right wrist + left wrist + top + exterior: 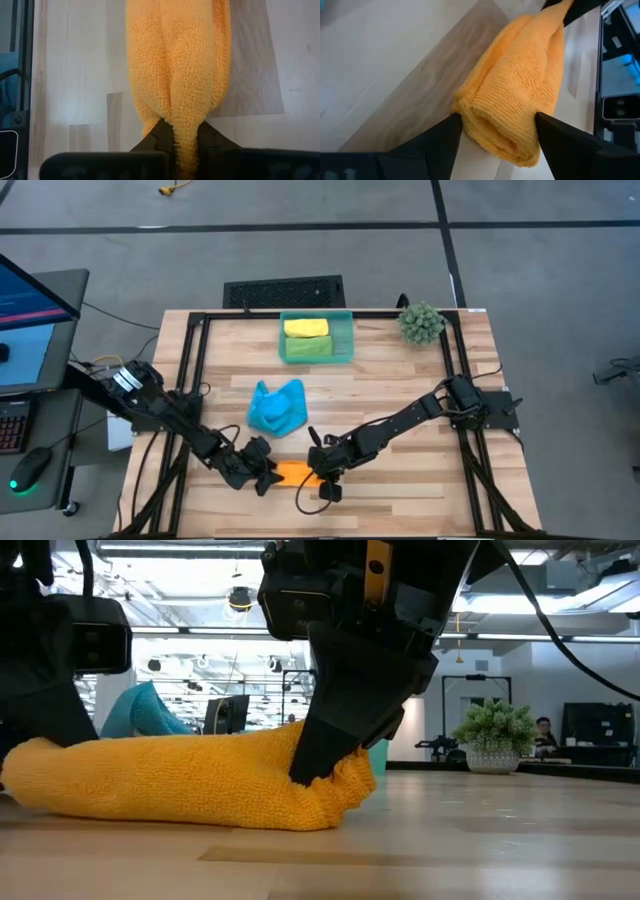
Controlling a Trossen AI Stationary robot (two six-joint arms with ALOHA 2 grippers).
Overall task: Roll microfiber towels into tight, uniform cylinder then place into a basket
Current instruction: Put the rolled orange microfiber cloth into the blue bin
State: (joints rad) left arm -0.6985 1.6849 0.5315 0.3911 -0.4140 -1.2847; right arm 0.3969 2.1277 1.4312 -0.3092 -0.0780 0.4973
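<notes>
The orange towel (pixel 293 471) lies rolled into a thick log on the table near the front edge. My right gripper (pixel 186 132) is shut on its right end. My left gripper (pixel 497 122) is open at the roll's left end (pixel 495 140), with one finger on each side of it. A blue towel (pixel 277 407) lies crumpled in a heap in the middle of the table. The teal basket (pixel 345 340) stands at the far edge and holds a yellow roll (pixel 306 327) and a green roll (pixel 308 348). My left gripper stands with its fingers close against both sides of the roll's left end; I cannot tell whether they touch it. My right gripper pinches a raised ridge of bunched cloth (pixel 187 117) at the roll's right end between its two fingers. The fingers (pixel 325 755) slant down from above and point along the roll. The towel rests on the table.
A spiky green plant ball (pixel 421 323) sits at the far right corner. Black frame rails (pixel 190 370) run along the table's left, right and far sides. Bare wood lies to the right of the roll and between the blue towel and the basket.
</notes>
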